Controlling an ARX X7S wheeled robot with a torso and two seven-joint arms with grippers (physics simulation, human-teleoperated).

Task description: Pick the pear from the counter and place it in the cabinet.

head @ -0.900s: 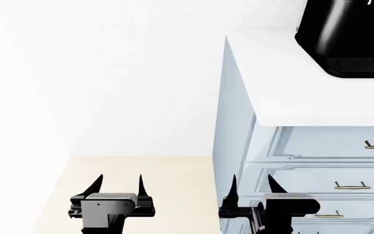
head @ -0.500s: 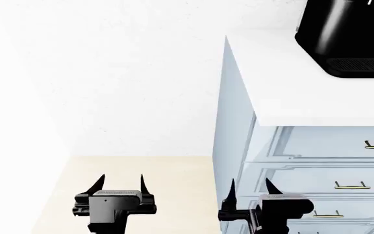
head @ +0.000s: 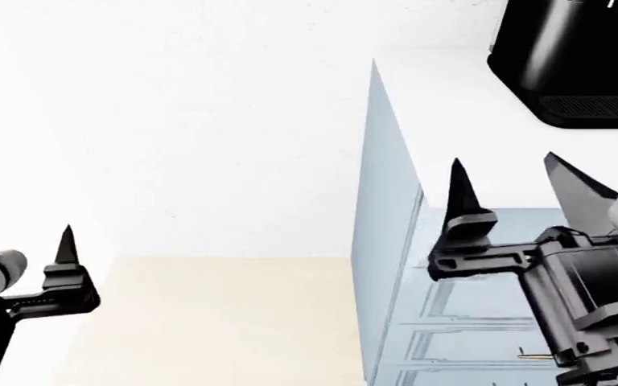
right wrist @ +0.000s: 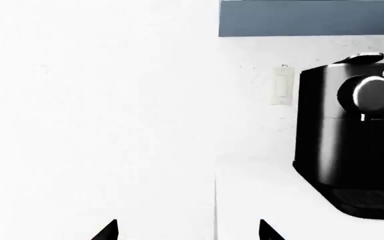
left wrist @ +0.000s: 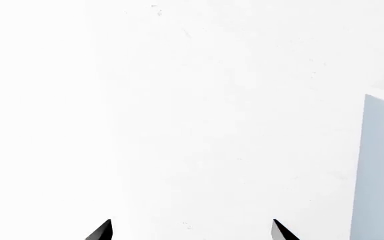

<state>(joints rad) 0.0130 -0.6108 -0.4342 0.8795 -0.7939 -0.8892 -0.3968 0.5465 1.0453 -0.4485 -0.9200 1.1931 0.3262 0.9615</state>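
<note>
No writing or brand marks can be read anywhere. At the far left your left gripper [head: 14, 241] hangs over the pale floor [head: 223, 322], its pointed black fingers spread apart and empty. Behind it stands a plain white wall [head: 180, 121]. Next comes the smooth white counter [head: 481, 145] over pale blue panelled drawer fronts [head: 449, 330] with a thin brass handle. Your right gripper [head: 513, 189] sits at the counter's edge, jaws wide open, holding nothing. A glossy black coffee machine [head: 578, 56] stands farthest right. The pear is not visible in any view.
</note>
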